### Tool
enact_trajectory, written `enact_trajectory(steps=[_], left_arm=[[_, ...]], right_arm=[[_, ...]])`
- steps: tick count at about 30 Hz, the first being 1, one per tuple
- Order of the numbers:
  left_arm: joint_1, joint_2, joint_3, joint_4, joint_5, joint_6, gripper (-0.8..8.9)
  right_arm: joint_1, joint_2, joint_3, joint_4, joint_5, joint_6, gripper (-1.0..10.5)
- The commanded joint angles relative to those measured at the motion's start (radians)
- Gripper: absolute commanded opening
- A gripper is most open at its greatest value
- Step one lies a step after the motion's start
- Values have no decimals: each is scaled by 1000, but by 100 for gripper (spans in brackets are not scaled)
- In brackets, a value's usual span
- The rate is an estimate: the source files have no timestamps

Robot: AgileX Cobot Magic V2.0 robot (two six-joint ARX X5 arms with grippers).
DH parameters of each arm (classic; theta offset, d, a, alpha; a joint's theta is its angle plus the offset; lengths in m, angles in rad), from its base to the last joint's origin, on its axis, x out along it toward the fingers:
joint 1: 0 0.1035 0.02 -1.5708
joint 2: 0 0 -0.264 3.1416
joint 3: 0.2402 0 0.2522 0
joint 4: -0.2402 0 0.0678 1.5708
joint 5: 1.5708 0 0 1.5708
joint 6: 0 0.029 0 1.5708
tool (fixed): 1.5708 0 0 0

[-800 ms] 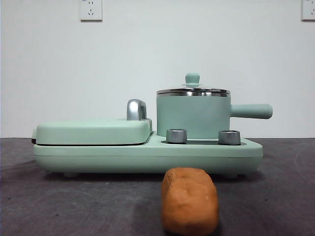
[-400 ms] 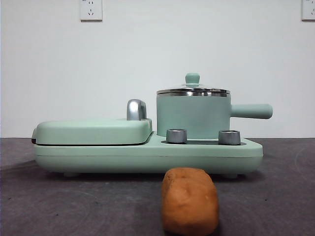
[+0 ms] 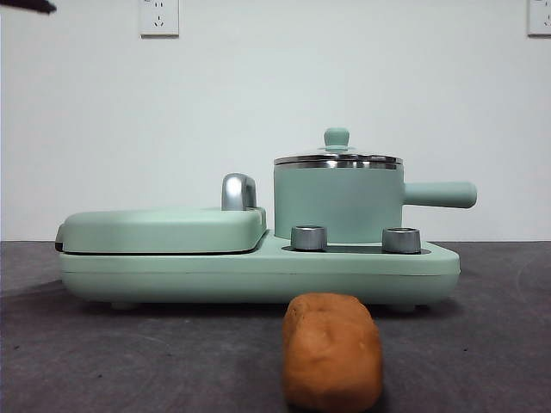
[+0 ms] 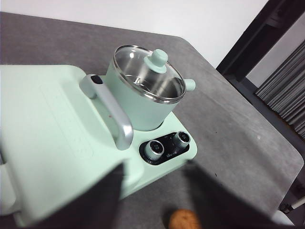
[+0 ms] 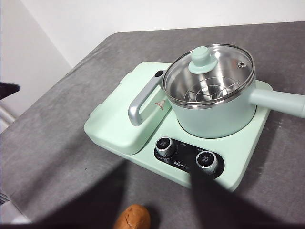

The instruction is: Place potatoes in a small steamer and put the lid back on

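We see a dark grey table (image 3: 103, 361) under a white wall (image 3: 275, 86) with a socket (image 3: 159, 17) left of the small steamer (image 3: 337, 205). The lid (image 3: 337, 159) sits on it, and the potato (image 3: 332, 351) lies in front. Both the left gripper (image 4: 152, 200) and right gripper (image 5: 159, 200) hang above it, jaws spread, empty.

Orange-brown potato (image 3: 332, 351) on table in front of cooker, mint steamer (image 3: 338, 205) upright, glass lid (image 3: 337, 157) on.
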Motion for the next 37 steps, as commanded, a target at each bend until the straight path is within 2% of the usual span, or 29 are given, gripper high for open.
enact_trajectory(steps=[1, 4, 11, 21, 30, 37], left_arm=[[-13, 19, 21, 42, 4, 4, 457], [-31, 42, 21, 82, 4, -15, 510], [-101, 132, 45, 148, 3, -53, 509], [-239, 389, 242, 138, -13, -47, 509], [-397, 677, 581, -103, -246, 150, 509], [-463, 919, 867, -190, -363, 209, 498]], right_arm=[[-1, 8, 19, 9, -2, -15, 445], [-1, 8, 19, 9, -2, -15, 479], [-1, 8, 19, 9, -2, -13, 480], [-1, 8, 19, 9, -2, -13, 489], [-1, 8, 19, 9, -2, -13, 489], [-1, 8, 19, 9, -2, -14, 489]])
